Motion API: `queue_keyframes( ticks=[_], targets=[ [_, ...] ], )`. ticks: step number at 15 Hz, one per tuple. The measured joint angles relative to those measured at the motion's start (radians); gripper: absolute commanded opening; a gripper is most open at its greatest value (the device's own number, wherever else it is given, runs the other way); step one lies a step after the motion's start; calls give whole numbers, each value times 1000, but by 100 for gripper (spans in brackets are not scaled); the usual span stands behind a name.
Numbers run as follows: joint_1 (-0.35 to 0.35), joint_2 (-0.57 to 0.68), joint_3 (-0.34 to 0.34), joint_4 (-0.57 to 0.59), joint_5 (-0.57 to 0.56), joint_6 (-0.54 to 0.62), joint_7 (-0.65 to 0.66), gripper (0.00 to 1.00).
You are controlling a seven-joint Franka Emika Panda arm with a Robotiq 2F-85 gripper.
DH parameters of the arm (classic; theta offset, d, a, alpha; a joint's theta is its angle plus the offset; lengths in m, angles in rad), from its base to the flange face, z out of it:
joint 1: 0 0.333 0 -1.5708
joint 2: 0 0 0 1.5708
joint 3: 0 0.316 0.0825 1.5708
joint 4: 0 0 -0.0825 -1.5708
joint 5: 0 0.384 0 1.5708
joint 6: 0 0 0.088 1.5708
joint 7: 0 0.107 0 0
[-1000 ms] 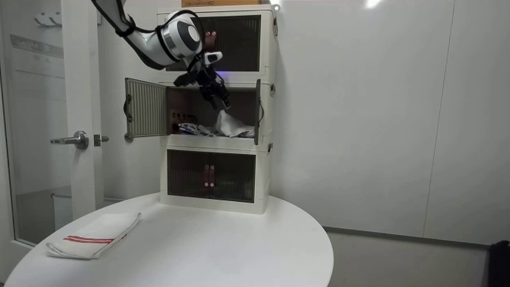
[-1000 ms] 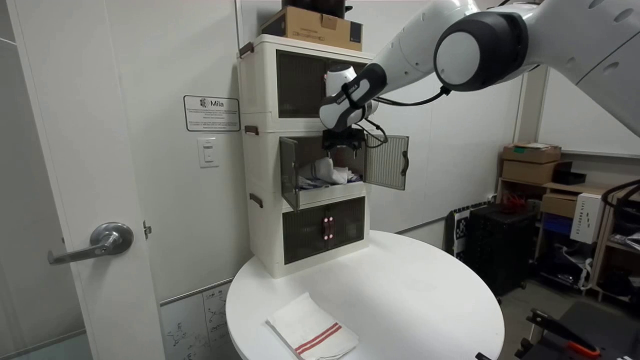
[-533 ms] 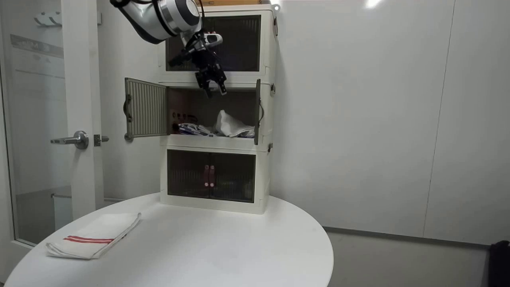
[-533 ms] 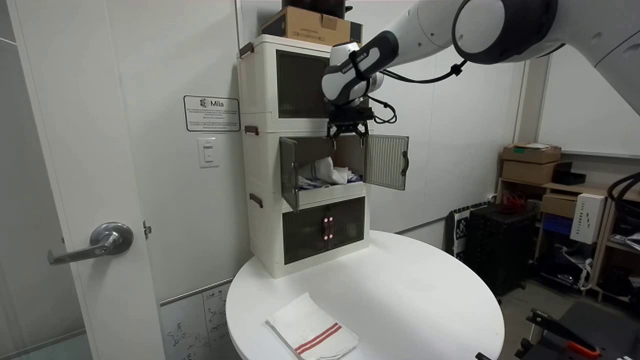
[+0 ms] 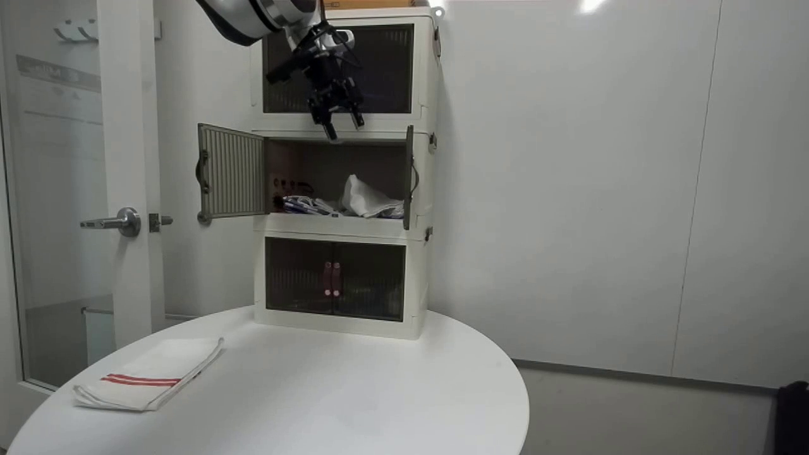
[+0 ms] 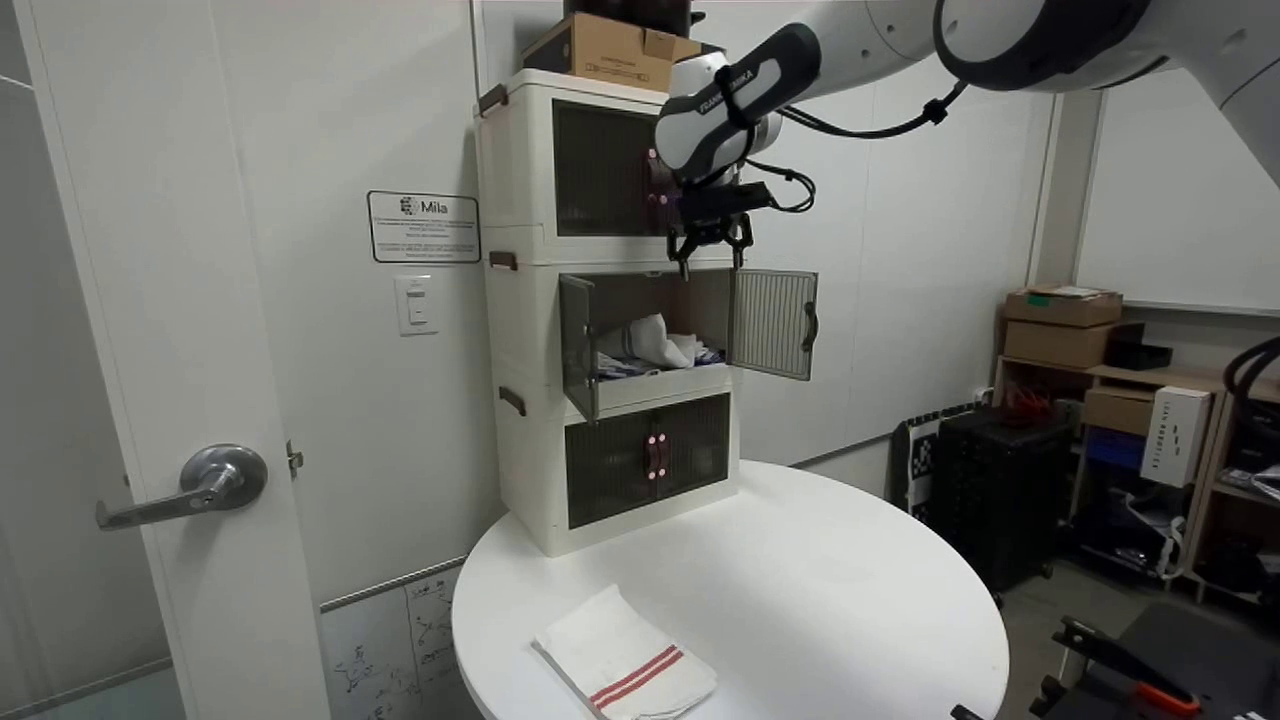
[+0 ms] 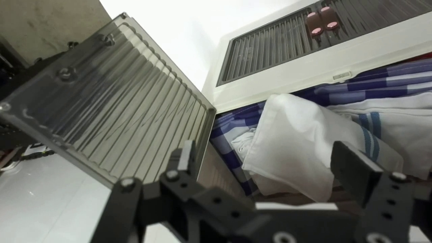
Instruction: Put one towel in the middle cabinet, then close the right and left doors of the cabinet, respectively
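Rising and drawing back since the earlier frame, the arm (image 6: 895, 38) is carrying the jaws away from just over the white towel (image 5: 370, 200), so that they are now hanging before the lower edge of the upper tier (image 5: 385, 69). The jaws are standing wide apart and holding nothing; in the wrist view the towel is showing beyond the gap between the fingers (image 7: 185, 158).

The towel is lying bunched inside the middle cabinet (image 5: 335, 224), close to its front edge, with blue checked cloth (image 7: 351, 91) showing along that edge. A red-striped cloth (image 5: 165, 360) is resting near the rim of the surface (image 5: 354, 379), apparently playing no part.

Placing the towel is looking finished, so closing the doors is seemingly coming up. Both the right door (image 6: 775, 325) and the left door (image 5: 234, 170) are standing wide open. The task is asking for the right one first, so the next move is probably calling for backing the jaws farther clear of the opening, bringing them round to the outer face of that door, and pushing near its free edge.
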Motion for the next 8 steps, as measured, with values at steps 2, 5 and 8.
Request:
queue_keyframes(
  ticks=[2,5,8],
  targets=[
    [-30,-31,19,-19,3,0,-63,100],
    [-87,-76,47,-44,15,-9,-147,100],
    [-141,-105,65,-64,34,-27,-232,100]
  ],
)
